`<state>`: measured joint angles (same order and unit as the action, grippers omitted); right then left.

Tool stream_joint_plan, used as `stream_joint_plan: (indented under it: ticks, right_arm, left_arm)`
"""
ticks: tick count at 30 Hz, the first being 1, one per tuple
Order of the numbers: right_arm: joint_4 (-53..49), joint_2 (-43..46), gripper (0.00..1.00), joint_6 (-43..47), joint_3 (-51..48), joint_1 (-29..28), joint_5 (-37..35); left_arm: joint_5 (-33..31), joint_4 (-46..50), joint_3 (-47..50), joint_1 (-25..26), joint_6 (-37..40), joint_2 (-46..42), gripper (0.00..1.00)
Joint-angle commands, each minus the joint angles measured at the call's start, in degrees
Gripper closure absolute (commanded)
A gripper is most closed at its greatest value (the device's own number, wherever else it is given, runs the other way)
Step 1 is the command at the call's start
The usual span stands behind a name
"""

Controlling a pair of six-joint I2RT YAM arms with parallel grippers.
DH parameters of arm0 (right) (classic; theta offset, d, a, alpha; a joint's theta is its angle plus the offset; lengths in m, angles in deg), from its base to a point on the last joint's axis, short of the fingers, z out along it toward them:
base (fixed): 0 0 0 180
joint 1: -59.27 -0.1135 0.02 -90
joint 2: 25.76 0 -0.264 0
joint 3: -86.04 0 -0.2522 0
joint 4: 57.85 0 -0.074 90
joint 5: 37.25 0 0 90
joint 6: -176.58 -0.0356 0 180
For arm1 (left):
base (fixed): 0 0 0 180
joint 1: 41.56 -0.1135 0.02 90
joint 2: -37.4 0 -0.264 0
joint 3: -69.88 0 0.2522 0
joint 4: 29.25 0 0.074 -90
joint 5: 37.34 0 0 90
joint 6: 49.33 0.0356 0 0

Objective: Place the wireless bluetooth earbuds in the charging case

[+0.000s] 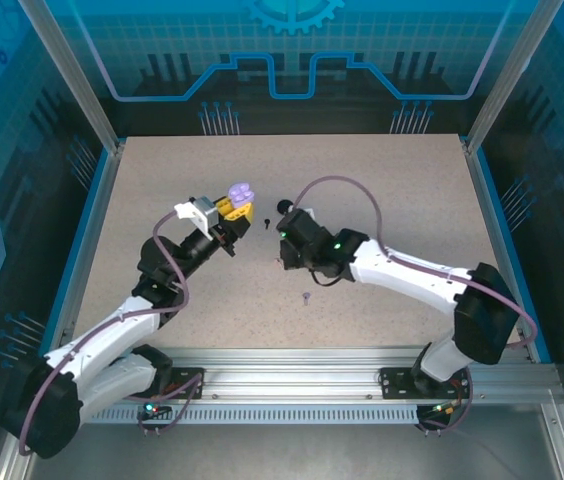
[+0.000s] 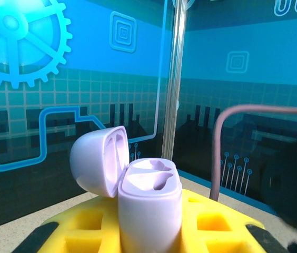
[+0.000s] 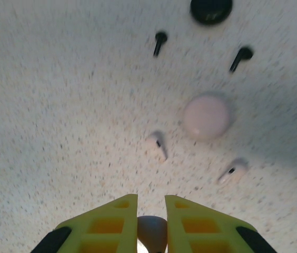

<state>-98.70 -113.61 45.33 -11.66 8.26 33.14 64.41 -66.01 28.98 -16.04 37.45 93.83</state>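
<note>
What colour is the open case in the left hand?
Lilac; the case shows best in the left wrist view.

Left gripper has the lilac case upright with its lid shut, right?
Not quite. The left gripper does hold the lilac case upright, but its lid is open, swung back to one side. The left wrist view shows it.

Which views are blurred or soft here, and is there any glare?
Right wrist view: pink case and pale pink earbuds smeared, lilac earbud in the right pincer soft. Left wrist view: lilac case in the left pincer sharp, glare top left. Top external view: sharp, evenly lit.
</note>
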Motion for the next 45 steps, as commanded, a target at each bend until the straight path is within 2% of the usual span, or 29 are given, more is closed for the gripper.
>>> stream_joint_plan:
  ticks: [1, 7, 14, 26, 35, 45]
  right_arm:
    - [-2.1, 3.89, 0.84, 4.68, 3.33, 2.66, 1.24]
    - [-2.35, 8.2, 0.84, 9.33, 8.24, 6.29, 2.65]
    - [1.85, 12.02, 0.83, 14.41, 11.51, 6.49, 3.95]
    - [14.31, 16.42, 0.82, 21.29, 7.3, 1.01, 5.06]
    - [24.19, 17.51, 0.83, 25.08, 1.25, -3.11, 4.67]
    - [26.04, 17.28, 0.85, 24.38, -1.12, -3.2, 4.37]
  left_arm:
    - [0.1, -7.18, 1.19, 0.45, 3.13, 1.42, 1.0]
    - [0.56, -12.7, 2.58, 0.67, 6.33, 4.39, 1.0]
    - [-0.87, -17.7, 3.24, 3.14, 9.56, 8.95, 1.0]
    - [-0.86, -25.06, 1.79, 8.43, 10.45, 18.34, 1.0]
    - [-0.76, -25.28, 1.03, 9.79, 10.69, 18.93, 1.0]
    - [-0.68, -24.63, 0.88, 9.9, 10.87, 18.22, 1.0]
